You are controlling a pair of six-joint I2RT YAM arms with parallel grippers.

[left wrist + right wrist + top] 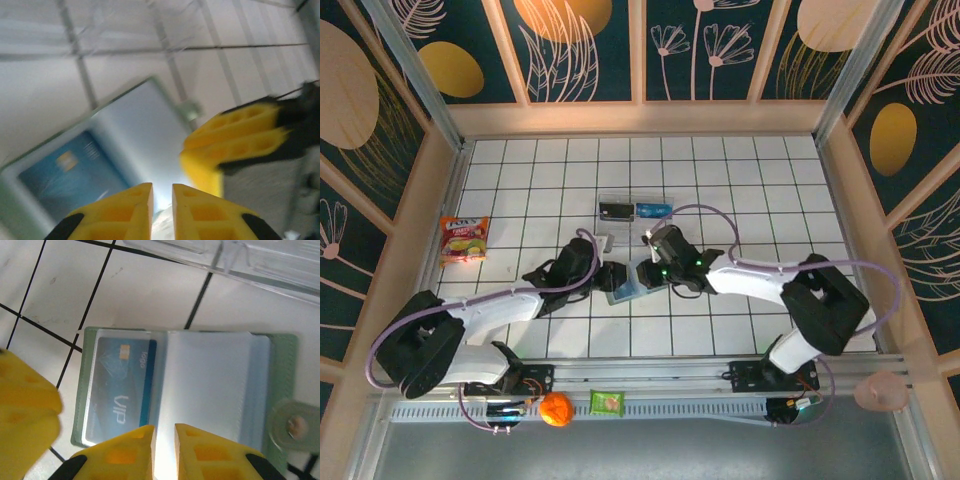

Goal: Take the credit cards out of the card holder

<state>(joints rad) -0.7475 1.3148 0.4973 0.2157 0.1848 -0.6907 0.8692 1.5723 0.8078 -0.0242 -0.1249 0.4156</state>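
Card holder (220,390) lies opened flat on the white tiled bench (740,160), a grey-green rim framing its pale bluish pocket leaves. One blue credit card (120,385), marked VIP, sits under clear film in the holder's left-hand pocket as the right wrist view shows it. A round snap tab (292,422) juts from the holder's opposite end.

From above, the left tool (611,276) stands at the holder's left edge and the right tool (643,272) at its right edge, tips close together over it. Each wrist view shows that tool's own yellow fingers nearly together, a slim bright slit between them, at the holder's near edge over the middle leaf. Neither tool pinches a leaf; both merely hover there.

A clear tray (635,212) lies just beyond the holder's far side, holding a dark flat piece (615,211) and a blue flat piece (653,210). A snack packet (463,238) rests well left of the holder. On the holder's near side, past the arm bases, sit an orange ball (556,409) and a small green packet (607,402).
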